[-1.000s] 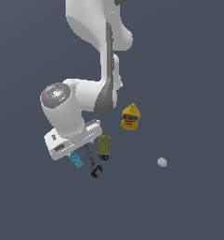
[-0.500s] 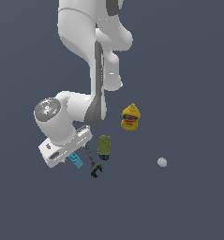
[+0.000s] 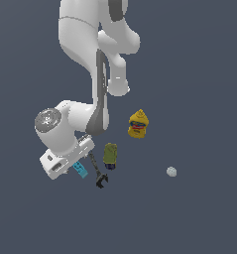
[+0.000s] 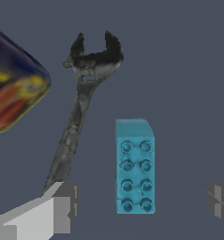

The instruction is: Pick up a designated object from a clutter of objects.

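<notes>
Since the frame half a second back, we see the arm's hand has dropped lower and slid toward the exterior view's left, so it now covers part of the cyan brick (image 3: 81,169) in the lower left of that frame. The other things have stayed where they were.

In the wrist view the gripper (image 4: 141,204) stands wide: one grey fingertip (image 4: 63,206) sits at one side of the brick (image 4: 134,166) and the other at the far edge of the frame, with clear gaps to the brick on both sides. It holds nothing. The brick lies flat, studs up in two rows of four, between the fingers.

Just beside the brick lies the dark wrench (image 4: 83,108), its open jaw pointing away from the fingers; in the exterior view the wrench (image 3: 97,171) runs down toward the frame's lower middle. The olive-green can (image 3: 110,154) lies just to the exterior view's right of it, the yellow mustard bottle (image 3: 138,124) stands further up and right, and the small white ball (image 3: 171,171) rests well apart at the right.
</notes>
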